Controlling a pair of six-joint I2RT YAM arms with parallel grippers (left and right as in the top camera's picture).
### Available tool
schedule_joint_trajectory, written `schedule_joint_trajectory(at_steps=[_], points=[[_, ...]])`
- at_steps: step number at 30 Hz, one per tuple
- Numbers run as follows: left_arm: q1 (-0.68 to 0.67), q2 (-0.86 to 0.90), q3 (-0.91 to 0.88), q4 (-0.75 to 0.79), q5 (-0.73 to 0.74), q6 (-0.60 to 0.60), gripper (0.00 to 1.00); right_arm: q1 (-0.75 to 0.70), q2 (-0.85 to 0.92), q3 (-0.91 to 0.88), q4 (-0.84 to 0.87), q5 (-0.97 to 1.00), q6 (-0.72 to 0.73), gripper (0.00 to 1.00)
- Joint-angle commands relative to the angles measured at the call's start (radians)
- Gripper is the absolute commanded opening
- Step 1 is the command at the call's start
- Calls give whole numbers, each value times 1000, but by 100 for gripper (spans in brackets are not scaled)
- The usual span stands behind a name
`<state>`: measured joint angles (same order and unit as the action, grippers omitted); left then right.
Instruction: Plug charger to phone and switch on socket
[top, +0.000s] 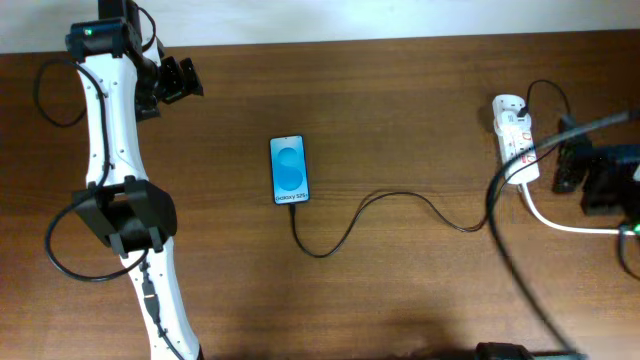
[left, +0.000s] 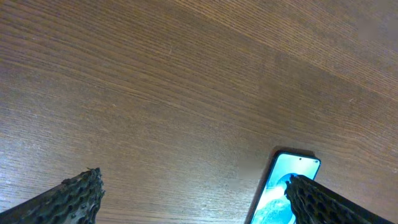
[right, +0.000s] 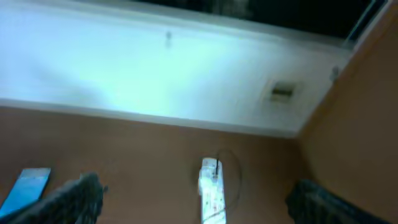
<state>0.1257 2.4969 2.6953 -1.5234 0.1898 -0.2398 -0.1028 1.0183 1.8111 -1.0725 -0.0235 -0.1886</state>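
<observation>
The phone lies face up in the middle of the table, its blue screen lit. The thin black charger cable runs from the phone's near end in a loop across to the socket, a white power strip at the right. My left gripper is open and empty at the far left, well away from the phone. My right gripper is open high above the table, at the right. The socket and the phone show blurred in the right wrist view.
A thick white cord leaves the socket toward the right edge. A black robot cable crosses the table in front of the socket. A pale wall stands behind the table.
</observation>
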Motion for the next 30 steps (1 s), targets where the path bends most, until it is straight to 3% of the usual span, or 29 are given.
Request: schedule_joint_trajectory(at_steps=[1, 9, 14, 20, 25, 30], points=[[2, 2, 13, 0, -4, -6, 99, 6, -160, -335, 177, 13, -14, 98], [2, 2, 13, 0, -4, -6, 99, 6, -584, -1155, 895, 13, -14, 98], [2, 2, 13, 0, -4, -6, 99, 6, -808, -1499, 1095, 9, -13, 98], [2, 2, 13, 0, -4, -6, 99, 6, -986, -1693, 1107, -11, -13, 98], [2, 2, 13, 0, -4, -6, 99, 11, -1010, -1801, 1107, -74, -13, 98], [2, 2, 13, 0, -4, -6, 99, 14, -1011, -1806, 1001, -71, -13, 99]])
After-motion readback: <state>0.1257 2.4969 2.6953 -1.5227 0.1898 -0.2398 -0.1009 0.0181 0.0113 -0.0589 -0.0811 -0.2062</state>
